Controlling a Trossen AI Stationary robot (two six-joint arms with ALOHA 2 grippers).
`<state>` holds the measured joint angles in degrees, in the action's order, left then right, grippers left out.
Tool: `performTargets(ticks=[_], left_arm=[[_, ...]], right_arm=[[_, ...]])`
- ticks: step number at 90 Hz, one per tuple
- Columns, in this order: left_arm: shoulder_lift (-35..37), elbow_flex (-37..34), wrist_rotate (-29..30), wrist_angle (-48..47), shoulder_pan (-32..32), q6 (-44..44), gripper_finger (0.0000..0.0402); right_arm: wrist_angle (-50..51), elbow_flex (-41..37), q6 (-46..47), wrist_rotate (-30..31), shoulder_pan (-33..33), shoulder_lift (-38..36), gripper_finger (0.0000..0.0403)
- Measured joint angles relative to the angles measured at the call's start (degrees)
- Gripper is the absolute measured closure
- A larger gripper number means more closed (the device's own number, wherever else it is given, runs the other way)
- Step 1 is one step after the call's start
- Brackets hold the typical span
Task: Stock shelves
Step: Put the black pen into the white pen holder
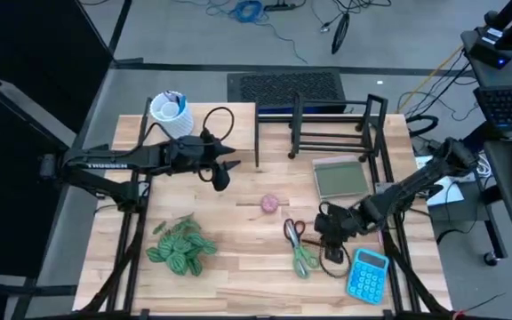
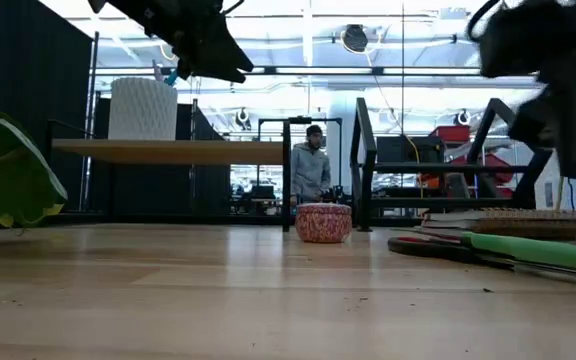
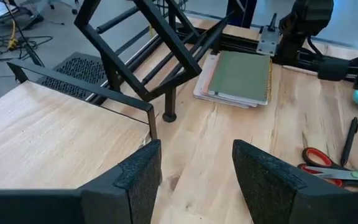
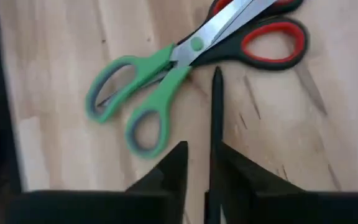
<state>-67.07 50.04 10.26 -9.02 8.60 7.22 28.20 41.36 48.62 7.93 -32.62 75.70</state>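
While both of my arms reach in over the bench (image 1: 238, 267), this is how things stand:

Left end effector (image 1: 221, 177): it hangs above the bench near the front edge of the pale-wood riser shelf (image 1: 212, 120), fingers (image 3: 135, 180) spread wide apart with nothing between them.

Right end effector (image 1: 332, 253): low over the bench by the scissors, its fingers (image 4: 166, 171) drawn close around a thin black pen (image 4: 215, 124) that lies on the wood; I cannot tell whether they grip it.

Riser shelf: at the back left of the bench, with a white ribbed cup (image 1: 169, 113) standing on its top.

Black wire rack (image 1: 332, 124): at the back right, just beside the riser shelf.

Notebooks (image 1: 340, 178): stacked flat in front of the rack.

Scissors: a red-handled pair (image 1: 292, 231) and a green-handled pair (image 1: 303, 260), overlapping.

Other items: pink tin (image 1: 270, 204) mid-bench; leafy green plant (image 1: 180, 249) front left; blue calculator (image 1: 368, 276) front right.

Beyond the bench: a person (image 2: 311, 170) stands in the room.
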Motion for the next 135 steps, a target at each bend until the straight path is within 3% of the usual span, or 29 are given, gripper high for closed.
performTargets(ticks=[12,19,35,54,81,89,135], left_arm=[[0.0,0.0,-0.02,0.0,0.0,-0.02,0.0217],[0.0,0.0,-0.01,-0.02,0.0,-0.02,0.0217],[0.0,0.0,-0.01,-0.02,0.0,-0.02,0.0217],[0.0,0.0,-0.02,-0.02,0.0,0.0,0.0217],[0.0,0.0,0.0,1.24,0.0,0.0,0.0217],[0.0,0.0,0.0,1.29,-0.01,0.0,0.0217],[-0.02,0.0,-0.02,1.25,-0.02,0.02,0.0217]], right_arm=[[-4.03,-2.4,3.95,16.17,-6.8,1.15,0.0277],[-7.5,-4.77,4.39,20.58,-9.2,2.25,0.026],[-15.88,-9.33,3.87,21.04,-11.94,6.54,0.0251],[-20.32,-11.12,3.35,22.14,-12.2,12.55,0.0273],[-22.63,-10.6,3.8,24.37,-12.29,18.85,0.0374],[-22.66,-10.6,3.48,24.37,-12.29,19.08,0.0391],[-24.81,-11.54,2.4,23.25,-12.0,14.03,0.0401]])
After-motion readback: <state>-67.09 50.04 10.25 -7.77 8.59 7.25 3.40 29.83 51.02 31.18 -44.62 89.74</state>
